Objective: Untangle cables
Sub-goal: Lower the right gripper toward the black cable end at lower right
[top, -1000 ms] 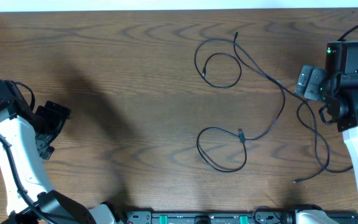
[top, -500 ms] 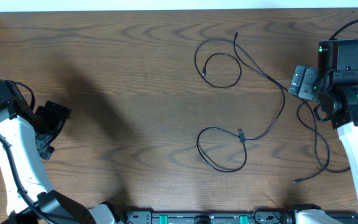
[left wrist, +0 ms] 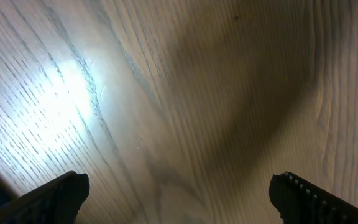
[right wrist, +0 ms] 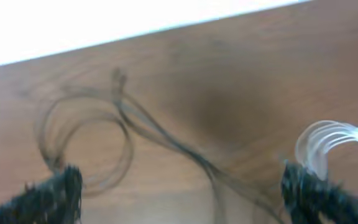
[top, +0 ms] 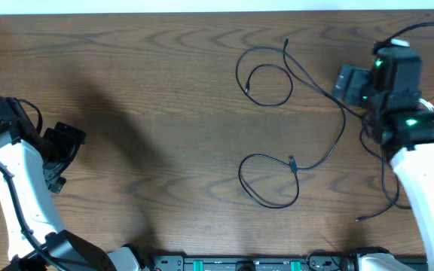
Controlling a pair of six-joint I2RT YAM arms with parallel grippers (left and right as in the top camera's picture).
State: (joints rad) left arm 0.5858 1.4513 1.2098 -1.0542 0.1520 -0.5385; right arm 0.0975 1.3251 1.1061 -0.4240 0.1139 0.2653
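Your left gripper [top: 60,154] sits by the left edge of the table [top: 164,83], well apart from the cables. In its wrist view the fingertips [left wrist: 48,199] stand wide at the bottom corners with only bare wood grain between them, so it is open and holds nothing. Your right gripper [top: 350,81] hangs over the right side of the table, just beside a strand of the black cables [top: 330,98]. Its jaws are spread as well, with no cable between them. The black cables lie loose on the right half of the wood. An upper loop [top: 266,75] lies near the far edge, with a small plug end at its top. From there a strand runs down to the right, curves back and meets a lower loop [top: 268,188] near the table's middle. Another black strand [top: 386,177] trails down beside the right arm and ends in a plug close to the near edge. The right wrist view is blurred; it shows the upper loop and the crossing strands ahead of the gripper. The pale coils [right wrist: 331,140] at its right edge may be the white cable, though you cannot be sure from this view.
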